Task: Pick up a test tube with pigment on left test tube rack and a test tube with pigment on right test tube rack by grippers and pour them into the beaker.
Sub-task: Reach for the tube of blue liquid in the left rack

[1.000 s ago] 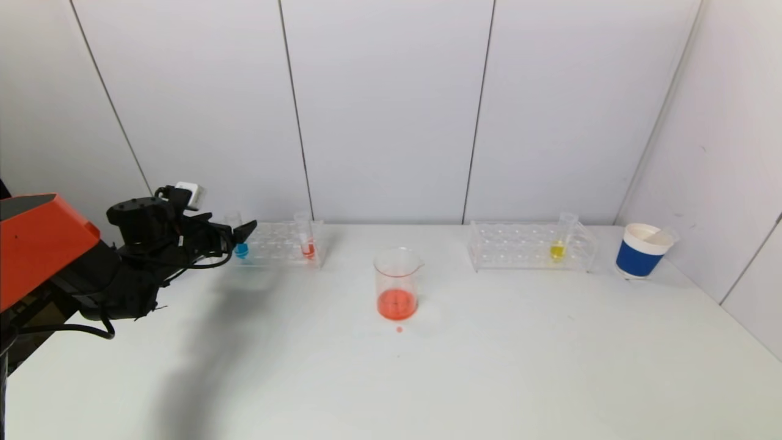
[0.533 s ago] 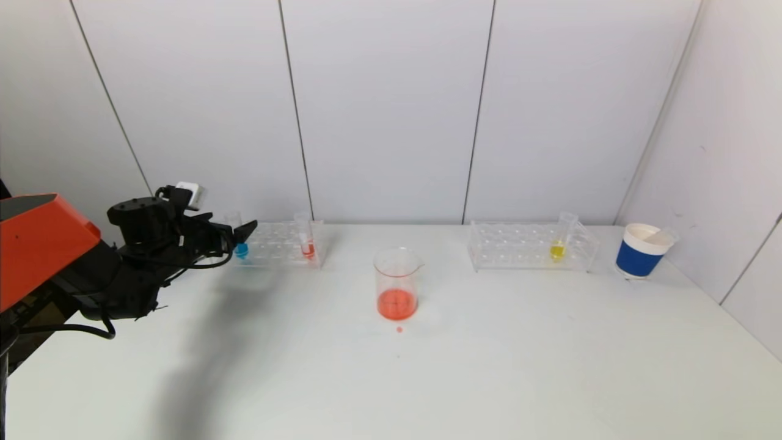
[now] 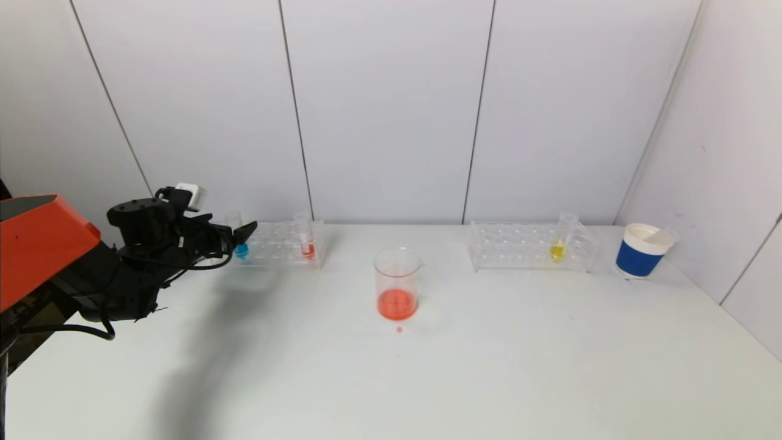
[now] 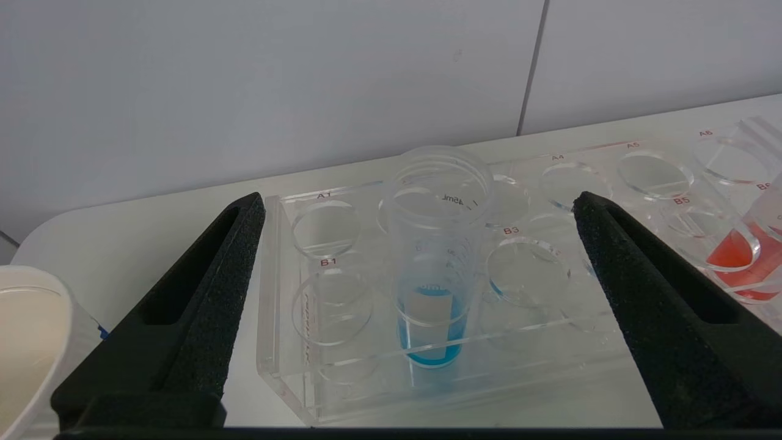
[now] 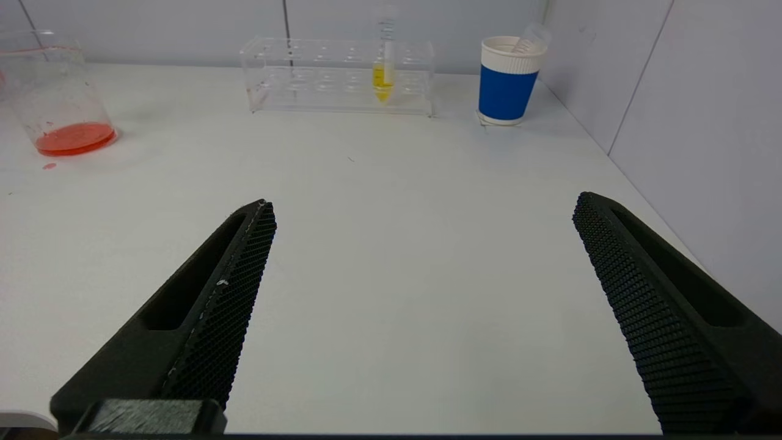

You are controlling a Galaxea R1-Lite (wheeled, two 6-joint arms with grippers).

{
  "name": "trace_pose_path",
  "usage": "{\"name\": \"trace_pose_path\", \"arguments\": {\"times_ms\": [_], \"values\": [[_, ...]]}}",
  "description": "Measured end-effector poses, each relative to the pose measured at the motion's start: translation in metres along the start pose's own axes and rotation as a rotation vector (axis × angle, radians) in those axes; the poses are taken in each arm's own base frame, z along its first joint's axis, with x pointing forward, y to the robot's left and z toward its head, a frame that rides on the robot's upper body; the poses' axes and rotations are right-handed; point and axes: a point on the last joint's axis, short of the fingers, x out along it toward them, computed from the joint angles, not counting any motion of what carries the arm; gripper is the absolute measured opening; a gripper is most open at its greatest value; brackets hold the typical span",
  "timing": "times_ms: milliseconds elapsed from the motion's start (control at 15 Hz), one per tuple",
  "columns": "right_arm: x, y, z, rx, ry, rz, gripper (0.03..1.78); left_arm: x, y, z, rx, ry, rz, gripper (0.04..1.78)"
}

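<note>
The left test tube rack (image 3: 276, 243) holds a tube with blue pigment (image 3: 241, 248) at its left end and one with red pigment (image 3: 307, 245) at its right end. My left gripper (image 3: 242, 234) hovers at the rack's left end, open. In the left wrist view the blue tube (image 4: 432, 293) stands upright in the rack (image 4: 287, 373) between the spread fingers of that gripper (image 4: 420, 201), touching neither. The beaker (image 3: 397, 284) holds red liquid. The right rack (image 3: 519, 247) holds a yellow tube (image 3: 558, 244). My right gripper (image 5: 421, 201) is open over bare table, far from the yellow tube (image 5: 383, 76).
A blue paper cup (image 3: 643, 252) with an empty tube in it stands right of the right rack, near the side wall. A white cup rim (image 4: 24, 342) shows beside the left gripper. A red drop (image 3: 399, 329) lies in front of the beaker.
</note>
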Motion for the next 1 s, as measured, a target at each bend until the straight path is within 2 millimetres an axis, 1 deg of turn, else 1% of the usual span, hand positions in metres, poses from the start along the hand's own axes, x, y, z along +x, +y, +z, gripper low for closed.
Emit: {"name": "trace_pose_path", "arguments": {"times_ms": [267,400,467,600,867,933,1000], "values": [[0.0000,0.0000,0.0000,0.000,0.000,0.000,1.77,-0.0011,0.0005,-0.0015,0.002,0.009,0.017,1.75],[0.0000,0.0000,0.0000,0.000,0.000,0.000,1.77,-0.0010,0.0010,-0.0010,0.003,0.006,0.020,1.64],[0.0000,0.0000,0.0000,0.000,0.000,0.000,1.77,-0.0009,0.0009,-0.0008,0.003,0.005,0.021,1.55],[0.0000,0.0000,0.0000,0.000,0.000,0.000,1.77,-0.0006,0.0009,-0.0004,0.002,0.004,0.021,1.28],[0.0000,0.0000,0.0000,0.000,0.000,0.000,1.77,-0.0005,0.0004,-0.0007,0.003,0.005,0.019,0.55],[0.0000,0.0000,0.0000,0.000,0.000,0.000,1.77,-0.0005,0.0004,-0.0007,0.003,0.004,0.018,0.47],[0.0000,0.0000,0.0000,0.000,0.000,0.000,1.77,-0.0005,0.0005,-0.0009,0.003,0.005,0.018,0.43]]}}
